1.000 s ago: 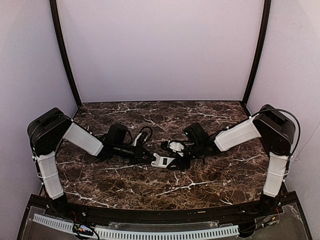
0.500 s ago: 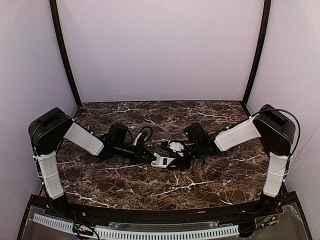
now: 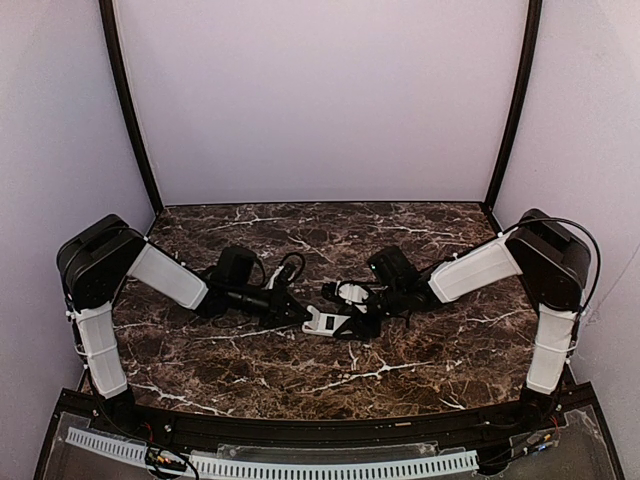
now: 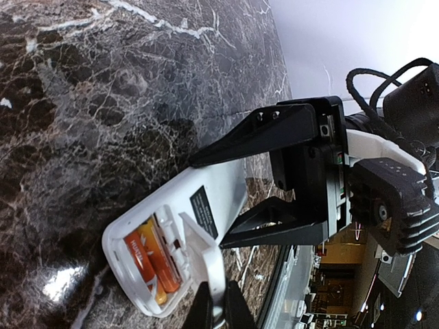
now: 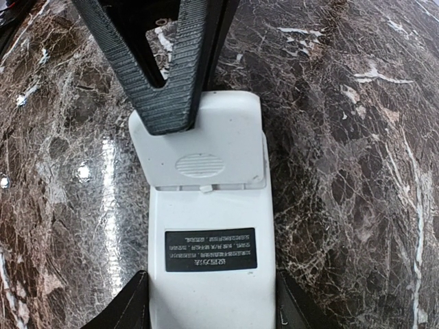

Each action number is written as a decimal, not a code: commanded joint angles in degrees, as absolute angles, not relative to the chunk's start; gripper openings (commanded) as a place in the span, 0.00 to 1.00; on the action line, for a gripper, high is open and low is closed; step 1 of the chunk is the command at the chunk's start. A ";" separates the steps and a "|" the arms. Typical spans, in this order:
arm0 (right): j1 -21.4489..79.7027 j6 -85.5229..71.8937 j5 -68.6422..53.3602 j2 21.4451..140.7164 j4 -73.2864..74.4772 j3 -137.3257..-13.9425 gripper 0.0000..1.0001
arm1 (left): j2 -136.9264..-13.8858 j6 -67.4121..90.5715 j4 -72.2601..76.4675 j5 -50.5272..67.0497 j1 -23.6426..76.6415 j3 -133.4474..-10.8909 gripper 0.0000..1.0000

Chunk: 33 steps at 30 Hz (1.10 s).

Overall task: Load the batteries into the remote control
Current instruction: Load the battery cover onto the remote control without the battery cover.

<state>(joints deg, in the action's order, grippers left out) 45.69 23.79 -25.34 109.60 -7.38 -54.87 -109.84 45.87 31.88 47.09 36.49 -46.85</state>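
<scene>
The white remote control (image 3: pixel 325 322) lies back up on the marble between both arms. My right gripper (image 5: pixel 211 305) is shut on the remote control (image 5: pixel 211 274), one finger on each long side near its black label. Its battery bay is open, with two orange batteries (image 4: pixel 149 264) lying side by side inside. My left gripper (image 4: pixel 218 312) is shut on the small white cover plate (image 4: pixel 206 257) and holds it tilted over the bay's edge. In the right wrist view the cover plate (image 5: pixel 206 147) hides the batteries. The left gripper (image 3: pixel 298 314) and the right gripper (image 3: pixel 362 322) face each other.
The dark marble table (image 3: pixel 400 370) is walled in by pale panels at the back and sides. A black rail (image 3: pixel 330 432) runs along its near edge. The right gripper's black fingers (image 4: pixel 274 123) show in the left wrist view.
</scene>
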 commanded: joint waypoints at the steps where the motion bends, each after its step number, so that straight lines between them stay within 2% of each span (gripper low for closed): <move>1: 45.22 24.28 -24.33 112.15 -6.20 -54.96 0.31 | -109.78 45.37 27.90 44.95 35.86 -48.14 0.00; 22: 45.27 24.27 -24.61 112.29 -6.06 -55.09 0.31 | -110.96 46.37 25.28 44.09 35.02 -49.19 0.01; 33: 45.26 24.27 -24.37 112.77 -5.63 -55.52 0.31 | -111.50 52.98 34.02 48.55 36.31 -47.90 0.00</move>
